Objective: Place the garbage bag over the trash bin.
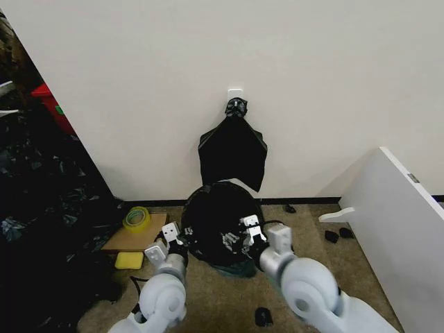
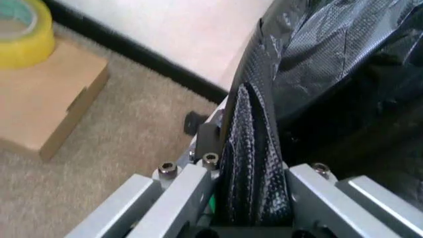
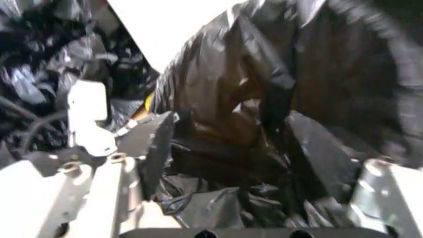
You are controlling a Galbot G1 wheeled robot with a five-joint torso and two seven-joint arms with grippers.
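Your left gripper (image 1: 171, 236) pinches garbage bag (image 1: 218, 222) at bag's 9 o'clock; right gripper (image 1: 251, 231) at 3 o'clock, grip unreadable.

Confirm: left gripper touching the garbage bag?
Touching. Left wrist view: the left gripper has a fold of the garbage bag pinched between its fingers.

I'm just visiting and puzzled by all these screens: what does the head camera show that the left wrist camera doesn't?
Head view alone: both arms at the bag-draped trash bin, the right pincer, the knotted black bundle hanging on the wall, a yellow sponge.

Left wrist view alone: a close look at plastic pinched in the left pincer.

Both: the garbage bag, yellow tape roll, cardboard box, carpet.
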